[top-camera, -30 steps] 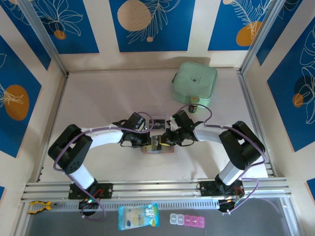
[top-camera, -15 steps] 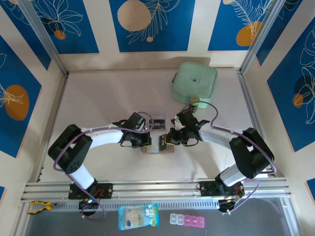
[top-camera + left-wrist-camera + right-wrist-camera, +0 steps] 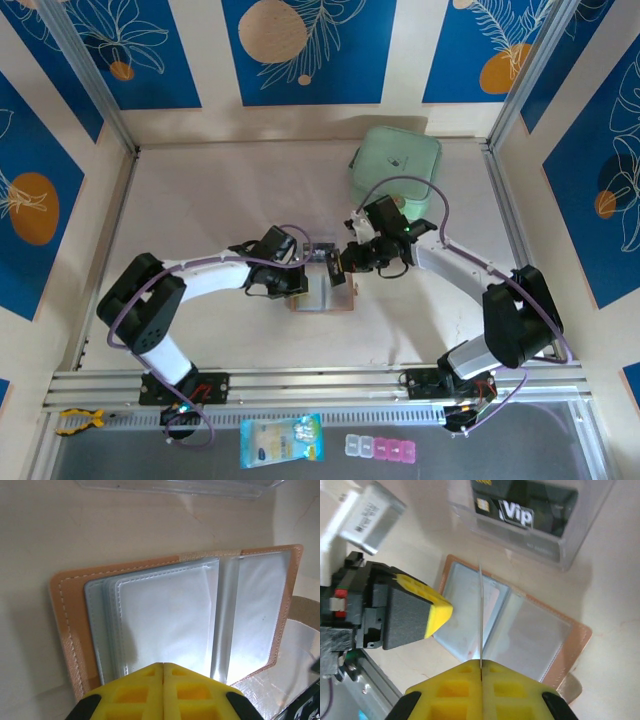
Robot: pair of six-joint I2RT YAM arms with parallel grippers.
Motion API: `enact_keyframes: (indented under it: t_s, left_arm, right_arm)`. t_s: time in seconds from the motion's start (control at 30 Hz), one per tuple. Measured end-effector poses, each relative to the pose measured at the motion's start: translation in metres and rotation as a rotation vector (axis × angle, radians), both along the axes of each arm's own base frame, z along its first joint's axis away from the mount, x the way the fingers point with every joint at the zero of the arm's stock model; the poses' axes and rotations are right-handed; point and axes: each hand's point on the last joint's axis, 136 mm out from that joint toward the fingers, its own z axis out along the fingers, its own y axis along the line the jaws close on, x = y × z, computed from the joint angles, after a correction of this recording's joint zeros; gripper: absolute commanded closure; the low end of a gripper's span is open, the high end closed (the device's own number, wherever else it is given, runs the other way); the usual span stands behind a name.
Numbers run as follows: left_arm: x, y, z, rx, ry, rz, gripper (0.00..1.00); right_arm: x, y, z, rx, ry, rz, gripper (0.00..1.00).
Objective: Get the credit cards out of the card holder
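Stitching in pale thread edges the card holder [image 3: 165, 615], a tan leather-look bifold lying open and flat on the pale surface [image 3: 220, 200] between the two arms. Its inside is a stack of glossy grey-clear plastic sleeves. Those facing the left wrist camera look empty, though glare makes that hard to judge. The left claw [image 3: 163, 666] is closed, its yellow ribbed tips meeting at the holder's near edge.

Above the open holder, the right claw [image 3: 481, 667] is pinched tight on a credit card [image 3: 481, 605]. The card stands upright over the sleeves and is seen edge-on as a thin pale line. Just beyond the holder lies a clear plastic case [image 3: 560, 555], with a dark card [image 3: 520, 507] marked "Vip" showing through it. A mint-green pouch [image 3: 395, 170] with rounded corners sits farther back on the right.
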Motion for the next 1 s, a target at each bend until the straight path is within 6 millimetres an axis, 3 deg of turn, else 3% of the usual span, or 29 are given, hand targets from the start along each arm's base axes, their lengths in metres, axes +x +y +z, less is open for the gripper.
enact_keyframes:
  t_s: [0.17,0.33,0.73,1.0]
  left_arm:
    - [0.002,0.001,0.012,-0.013,-0.032,0.006,0.91]
    - [0.002,0.007,0.017,-0.017,-0.049,0.018,0.9]
    - [0.0,0.037,0.028,-0.017,-0.08,0.084,0.92]
    - [-0.002,0.05,0.033,-0.014,-0.091,0.114,0.91]
  right_arm:
    - [0.011,0.005,0.03,-0.032,-0.17,0.192,1.0]
    - [0.023,0.01,0.039,-0.085,-0.297,0.405,1.0]
    - [0.064,0.02,0.024,-0.268,-0.414,0.751,1.0]
    - [0.085,0.028,-0.003,-0.331,-0.396,0.887,1.0]
